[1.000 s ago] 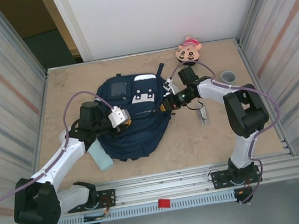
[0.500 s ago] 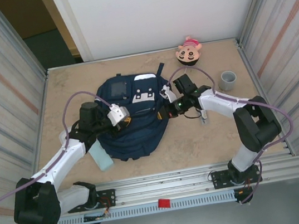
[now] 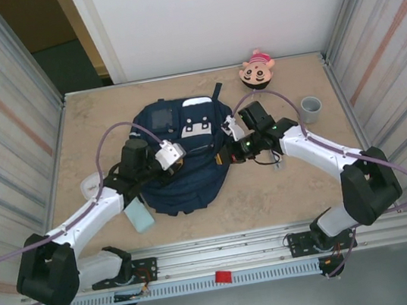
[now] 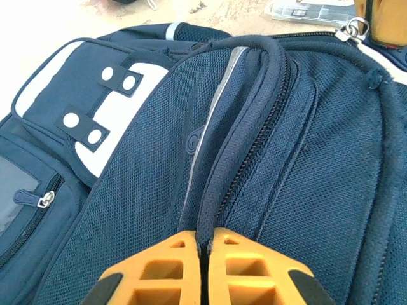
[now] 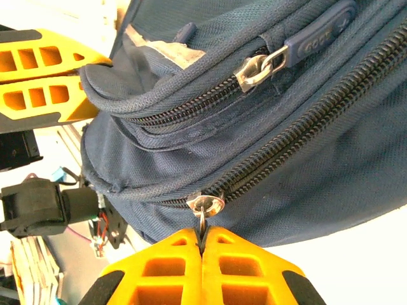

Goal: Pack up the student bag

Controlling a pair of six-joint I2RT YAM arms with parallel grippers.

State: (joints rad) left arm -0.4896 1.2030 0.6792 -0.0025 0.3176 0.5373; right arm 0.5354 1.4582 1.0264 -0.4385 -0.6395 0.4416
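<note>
Top view, student bag (image 3: 186,189) flat at the middle of the table (image 3: 309,190), left gripper (image 3: 180,162) over its centre, right gripper (image 3: 224,159) at its right edge, left wrist, fingers (image 4: 159,273) pinched tight on a piped seam (image 4: 238,140), right wrist, fingers (image 5: 248,267) clamped on a metal zipper pull (image 5: 205,204).

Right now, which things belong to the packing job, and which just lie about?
In hand: student bag, its zipper pull, left gripper, right gripper.
Lying about, perhaps to pack later: plush toy, grey cup, teal pad.

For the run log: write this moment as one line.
backpack: flat on table | left gripper: shut on its piping | right gripper: shut on zipper pull
</note>
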